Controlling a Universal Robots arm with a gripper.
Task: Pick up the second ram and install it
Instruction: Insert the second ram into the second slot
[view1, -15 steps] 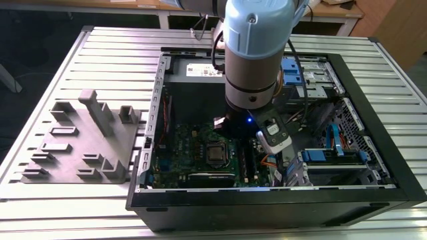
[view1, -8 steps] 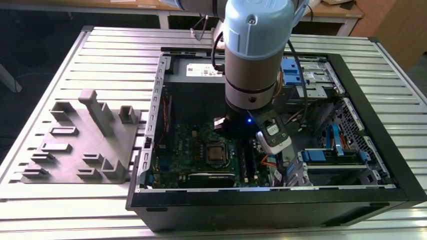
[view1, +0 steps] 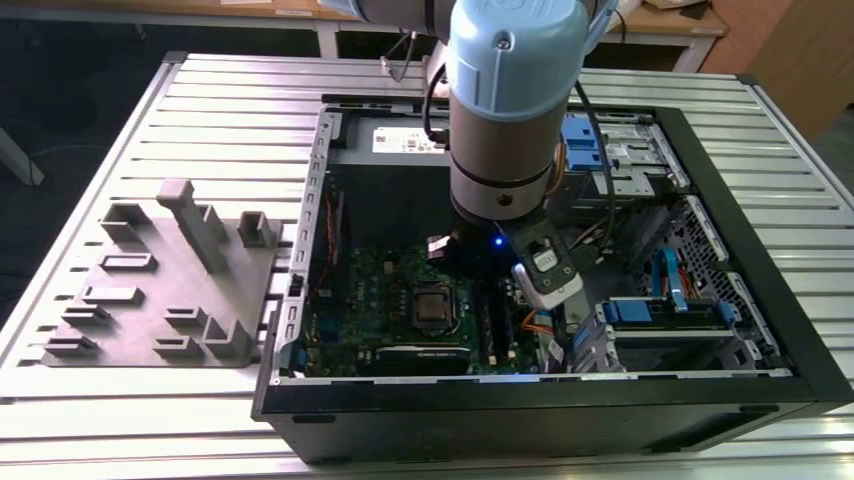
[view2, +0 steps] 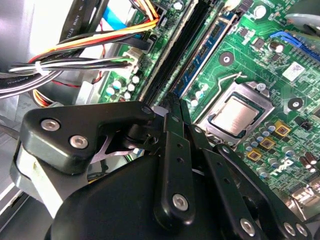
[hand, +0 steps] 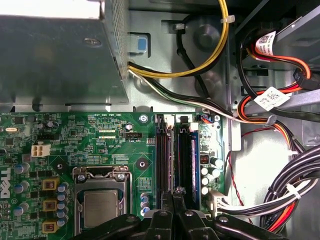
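First wrist view: the hand (hand: 174, 202) poised over the motherboard's memory slots (hand: 175, 160), fingers drawn together with nothing between them.

Seating looks to be the step in hand; it calls for the stick squared to its slot and pressed straight down. Beyond lie the CPU socket (hand: 100, 205) and bundled cables (hand: 280, 200). In the exterior view the arm (view1: 514, 110) drops vertically into the open computer case (view1: 747, 260) on the slatted bench (view1: 227, 110), grey tray (view1: 167, 290) well apart.
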